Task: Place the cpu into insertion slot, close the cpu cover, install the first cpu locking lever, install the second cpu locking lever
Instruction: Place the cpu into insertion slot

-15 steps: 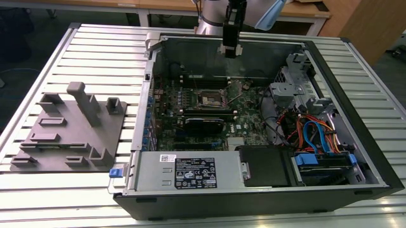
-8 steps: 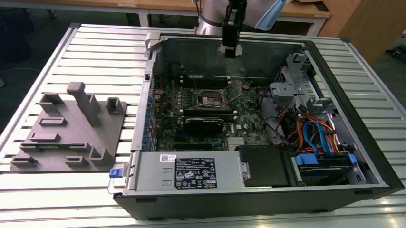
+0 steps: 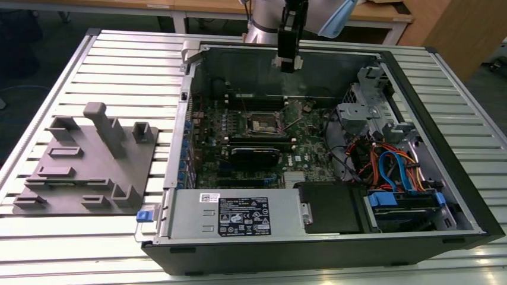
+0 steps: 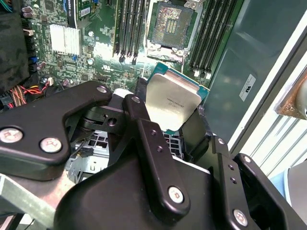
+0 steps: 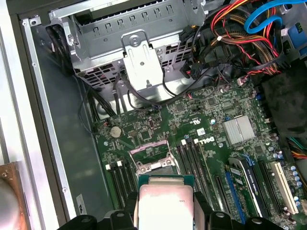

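One claw (image 4: pixel 168 125) pinches the one cpu (image 4: pixel 172 100) by its edges, apart from the one insertion slot (image 4: pixel 169 24), which lies open.

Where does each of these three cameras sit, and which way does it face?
Exterior view: off the arm, looking down into the open computer case; the gripper hangs above it.
Second wrist view: on the wrist, looking past black fingers at the held chip.
First wrist view: on the wrist, looking onto the circuit board past the gripper.
Shared: both wrist views show the chip and the empty socket.
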`<act>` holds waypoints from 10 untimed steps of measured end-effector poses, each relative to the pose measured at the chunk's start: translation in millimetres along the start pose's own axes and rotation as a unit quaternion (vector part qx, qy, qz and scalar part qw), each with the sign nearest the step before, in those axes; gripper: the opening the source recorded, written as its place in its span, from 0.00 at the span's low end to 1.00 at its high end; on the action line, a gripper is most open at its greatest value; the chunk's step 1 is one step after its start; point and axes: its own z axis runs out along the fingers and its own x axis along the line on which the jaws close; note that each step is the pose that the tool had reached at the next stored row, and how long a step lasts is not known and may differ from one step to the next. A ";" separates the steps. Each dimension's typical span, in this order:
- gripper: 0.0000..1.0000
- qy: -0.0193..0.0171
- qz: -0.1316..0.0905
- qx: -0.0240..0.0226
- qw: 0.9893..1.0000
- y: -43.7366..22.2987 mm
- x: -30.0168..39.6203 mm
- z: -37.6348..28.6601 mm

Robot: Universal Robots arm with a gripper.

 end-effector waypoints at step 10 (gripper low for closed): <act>0.54 0.000 0.003 0.000 1.000 0.0 0.0 0.0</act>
